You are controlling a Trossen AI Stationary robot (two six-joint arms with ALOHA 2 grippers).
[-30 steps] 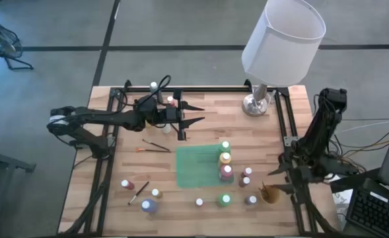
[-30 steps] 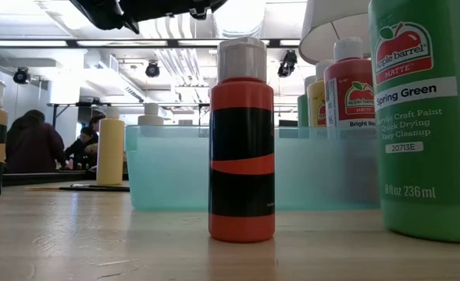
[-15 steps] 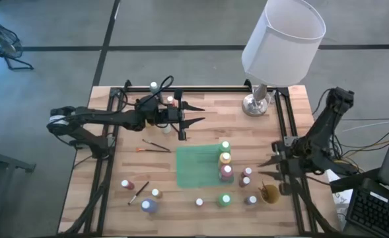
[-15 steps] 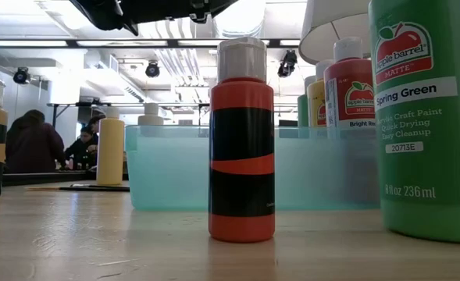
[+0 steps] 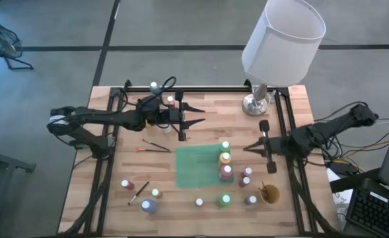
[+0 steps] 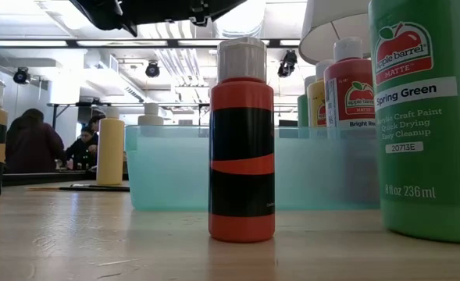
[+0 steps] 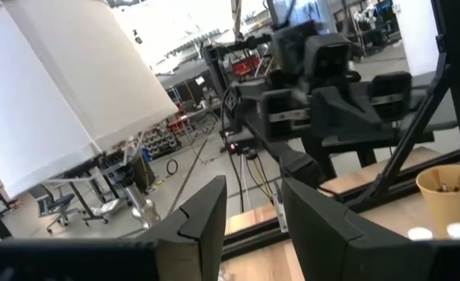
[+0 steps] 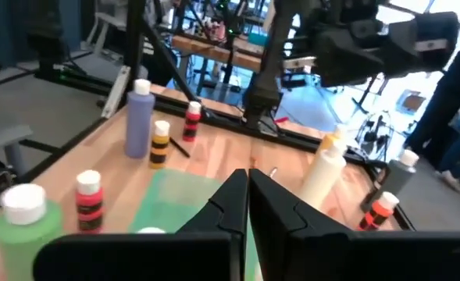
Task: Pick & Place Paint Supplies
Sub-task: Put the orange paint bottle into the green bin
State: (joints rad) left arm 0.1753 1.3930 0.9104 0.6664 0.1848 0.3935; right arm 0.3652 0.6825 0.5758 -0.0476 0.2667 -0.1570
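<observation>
Meanwhile the brush (image 5: pixel 156 146) lies crosswise (right gripper (image 5: pixel 249 147) pinched shut, empty).

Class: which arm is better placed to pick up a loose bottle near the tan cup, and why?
Probably the right. Its gripper hangs empty and shut just beside those bottles; the left gripper is across the table, far from them.

A: Left arm pose?
B: Reaches in from the table's left edge toward its far middle, held level; left gripper (image 5: pixel 193 115) with its fingers (image 7: pixel 202 222) parted, nothing between them.

A: Right arm?
B: Stretched in from the right edge, wrist pointing left; right gripper (image 5: pixel 248 148) pressed closed, fingertips (image 8: pixel 241 187) meeting, nothing held.
</observation>
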